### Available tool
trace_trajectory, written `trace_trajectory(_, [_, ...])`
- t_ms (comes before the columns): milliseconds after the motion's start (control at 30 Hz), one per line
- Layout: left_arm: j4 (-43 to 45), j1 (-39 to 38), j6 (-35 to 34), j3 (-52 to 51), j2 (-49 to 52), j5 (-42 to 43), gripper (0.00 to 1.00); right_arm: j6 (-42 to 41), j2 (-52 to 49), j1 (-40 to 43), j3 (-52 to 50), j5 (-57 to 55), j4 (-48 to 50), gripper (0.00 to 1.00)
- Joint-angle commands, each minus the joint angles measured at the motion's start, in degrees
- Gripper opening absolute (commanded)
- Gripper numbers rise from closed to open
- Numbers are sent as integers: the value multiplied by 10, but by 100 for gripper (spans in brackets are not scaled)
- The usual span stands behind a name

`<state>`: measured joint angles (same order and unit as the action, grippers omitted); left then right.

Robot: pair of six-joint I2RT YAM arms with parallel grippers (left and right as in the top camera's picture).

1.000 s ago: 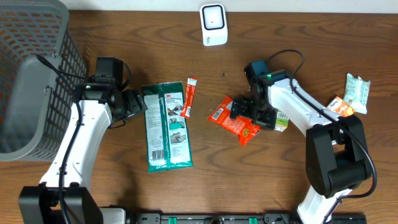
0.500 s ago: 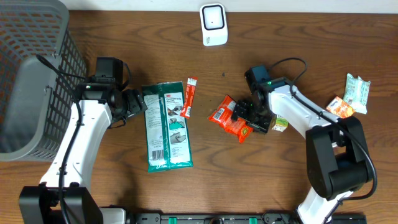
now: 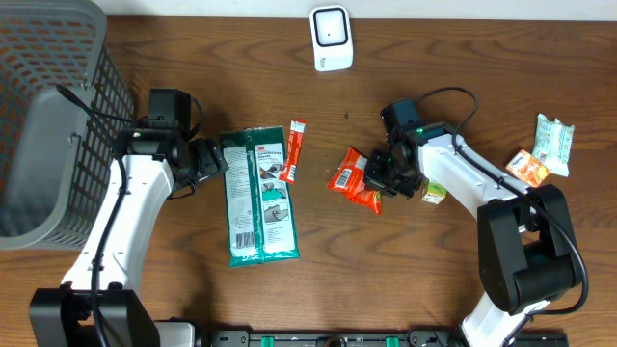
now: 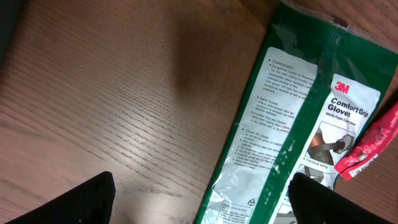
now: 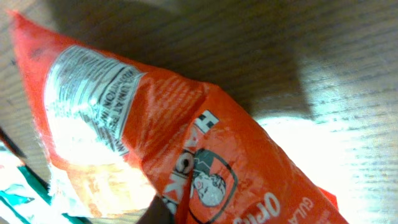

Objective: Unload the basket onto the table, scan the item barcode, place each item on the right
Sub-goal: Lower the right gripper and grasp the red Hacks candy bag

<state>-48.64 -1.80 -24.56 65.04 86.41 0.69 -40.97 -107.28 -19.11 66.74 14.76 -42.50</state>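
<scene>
Closure: right end effector [image 3: 379, 176] has just clamped the orange packet [image 3: 349, 180]; scanning can proceed. Left end effector [image 3: 210, 160] stands apart.

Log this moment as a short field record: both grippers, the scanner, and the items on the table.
left gripper: open, beside the green glove pack
right gripper: shut on the orange snack packet
scanner: white, at the far edge of the table, apart from every item
red sachet: touching the green glove pack's upper right edge
basket: far left
</scene>
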Motion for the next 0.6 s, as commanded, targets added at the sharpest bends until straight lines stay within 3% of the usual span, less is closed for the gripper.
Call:
trace_trajectory(0, [-2, 1, 5, 5, 0, -8, 90, 30, -24, 5, -19, -48, -7, 1])
trace_trajectory(333, [-2, 1, 5, 5, 0, -8, 90, 137, -17, 15, -7, 1, -6, 4])
trace_trajectory(400, [-2, 1, 5, 5, 0, -8, 90, 145, -12, 22, -2, 21, -6, 20])
trace_trajectory(433, [-2, 1, 5, 5, 0, -8, 90, 145, -9, 26, -2, 23, -6, 38])
trace_trajectory(467, [-2, 1, 5, 5, 0, -8, 90, 145, -7, 31, -2, 23, -9, 49])
trace_trajectory(567, [-2, 1, 5, 5, 0, -8, 90, 145, -7, 42, -2, 23, -23, 57])
